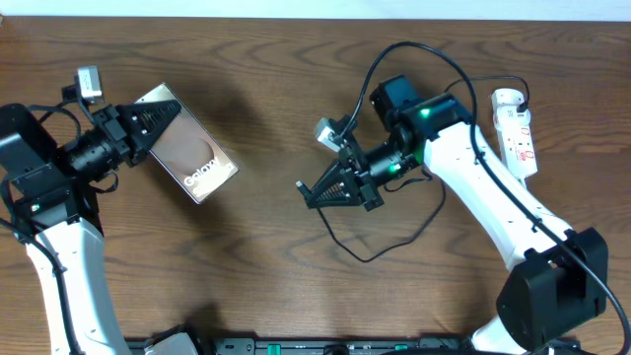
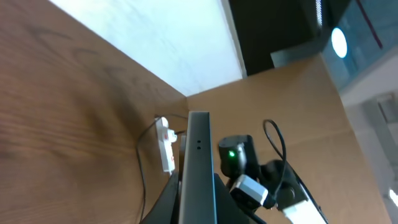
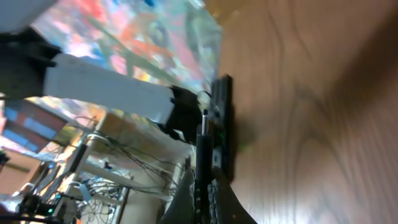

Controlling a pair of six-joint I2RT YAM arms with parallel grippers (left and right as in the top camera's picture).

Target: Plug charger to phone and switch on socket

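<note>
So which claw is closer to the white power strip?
Right. The right claw, gripping the charger plug, is mid-table, some way from the power strip. The left claw, holding the phone, is far over on the left.

1. Overhead: fixed above the table (image 1: pixel 276 79), facing straight down from afar; both arms in frame.
2. Left wrist: close, sighting along the edge of the phone (image 2: pixel 198 168) toward the socket (image 2: pixel 165 146) and right arm (image 2: pixel 239 155).
3. Right wrist: close, sighting along the charger (image 3: pixel 203 134) tip toward the phone and left arm (image 3: pixel 106 87).
4. Shared: phone in all views.
</note>
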